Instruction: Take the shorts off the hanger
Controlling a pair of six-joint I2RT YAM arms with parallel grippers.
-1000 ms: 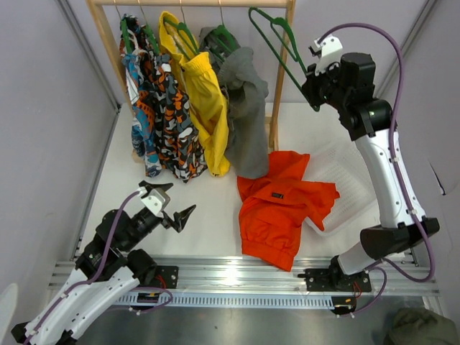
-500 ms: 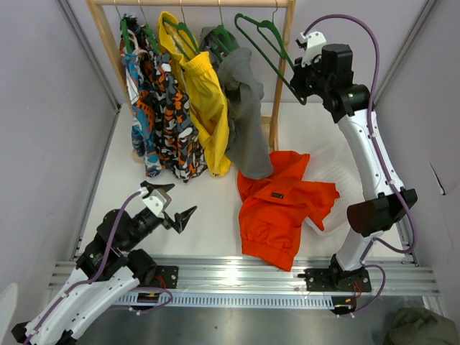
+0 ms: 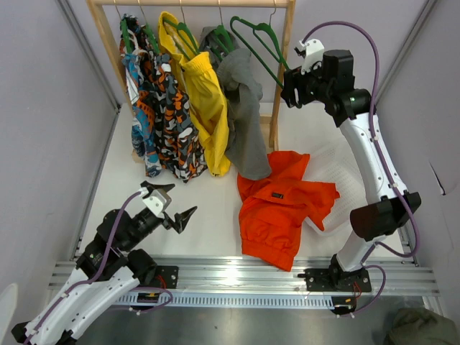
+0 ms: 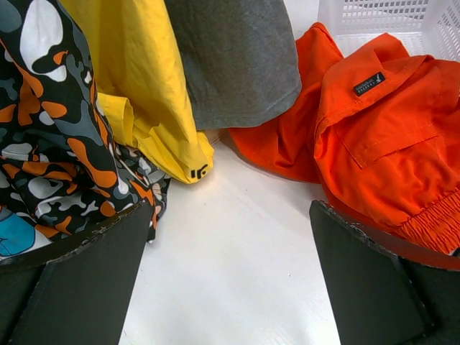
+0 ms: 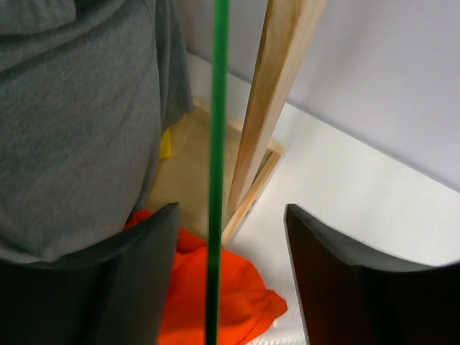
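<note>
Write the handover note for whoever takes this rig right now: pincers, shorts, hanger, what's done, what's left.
Left pincer: open, empty, well above the table.
Right pincer: open, with a finger on either side of the thin dark green hanger, not clamping its bar.
Bright orange-red fabric shorts: crumpled on the table, partly over the white plastic basket.
Hanger: bare, hook up at the top of the wooden rack, beside the grey garment.
Done: the shorts are off the hanger.
Left: probably picking up the shorts with the right arm.

text: none legible | shorts (image 4: 381,136) label patch (image 4: 369,83): lettering too small
</note>
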